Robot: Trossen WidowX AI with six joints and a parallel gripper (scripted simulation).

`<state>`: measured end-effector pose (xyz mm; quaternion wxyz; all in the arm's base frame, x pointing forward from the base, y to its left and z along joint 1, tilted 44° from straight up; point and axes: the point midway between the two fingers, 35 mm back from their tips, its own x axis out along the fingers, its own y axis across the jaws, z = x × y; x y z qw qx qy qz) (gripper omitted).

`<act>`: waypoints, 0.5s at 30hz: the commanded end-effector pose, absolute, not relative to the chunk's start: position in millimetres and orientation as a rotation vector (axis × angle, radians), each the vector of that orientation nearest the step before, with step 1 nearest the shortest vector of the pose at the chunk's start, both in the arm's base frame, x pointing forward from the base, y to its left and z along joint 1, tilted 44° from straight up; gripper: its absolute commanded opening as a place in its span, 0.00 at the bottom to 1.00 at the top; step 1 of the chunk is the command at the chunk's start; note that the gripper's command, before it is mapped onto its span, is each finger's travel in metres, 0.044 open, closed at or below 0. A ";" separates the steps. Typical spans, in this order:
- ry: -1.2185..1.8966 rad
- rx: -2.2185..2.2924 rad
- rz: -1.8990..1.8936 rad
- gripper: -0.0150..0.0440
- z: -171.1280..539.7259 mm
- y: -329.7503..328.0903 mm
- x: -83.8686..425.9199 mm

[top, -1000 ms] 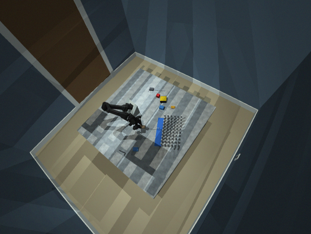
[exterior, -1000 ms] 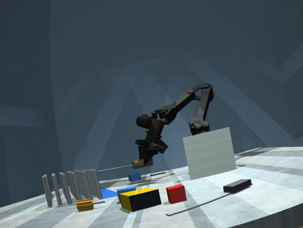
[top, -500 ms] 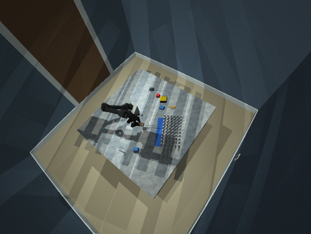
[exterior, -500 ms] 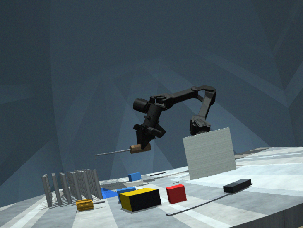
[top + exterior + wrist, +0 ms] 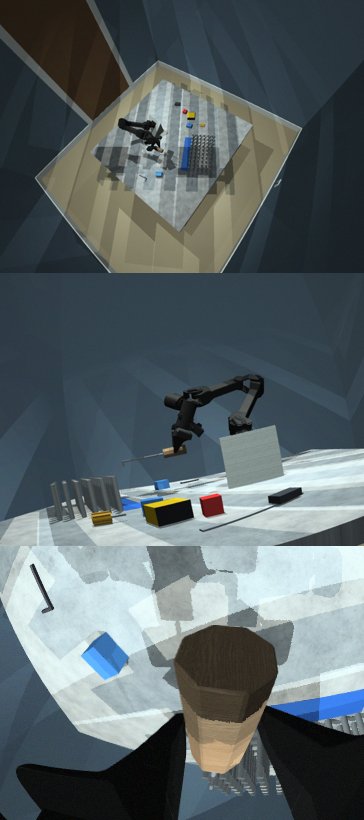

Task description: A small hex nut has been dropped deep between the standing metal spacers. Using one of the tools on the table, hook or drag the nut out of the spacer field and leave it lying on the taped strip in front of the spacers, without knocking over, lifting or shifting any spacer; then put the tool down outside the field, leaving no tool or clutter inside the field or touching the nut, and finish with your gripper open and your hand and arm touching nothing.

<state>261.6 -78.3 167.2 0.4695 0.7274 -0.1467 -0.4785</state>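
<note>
The tool [image 5: 154, 148] [image 5: 175, 450], part-open around the wooden-handled hook [image 5: 159, 150] [image 5: 172, 451] [image 5: 220, 696], should keep its shaft level and clear of the spacers [image 5: 201, 155] [image 5: 101, 494] [image 5: 260, 766] while lining up; I cannot see the nut.

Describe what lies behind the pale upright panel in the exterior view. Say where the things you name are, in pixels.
Above the panel [image 5: 251, 457], the arm's dark lower joint [image 5: 239, 422] shows, with a link rising from it. The panel covers whatever the arm stands on and the tabletop directly behind.
</note>
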 end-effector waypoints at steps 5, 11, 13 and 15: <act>-0.655 1.912 -1.134 0.25 199.0 -106.2 249.2; -0.889 1.986 -1.092 0.25 220.8 -126.6 234.2; -0.968 2.007 -1.072 0.25 227.9 -132.9 228.4; -1.048 2.027 -1.051 0.25 235.0 -139.1 222.2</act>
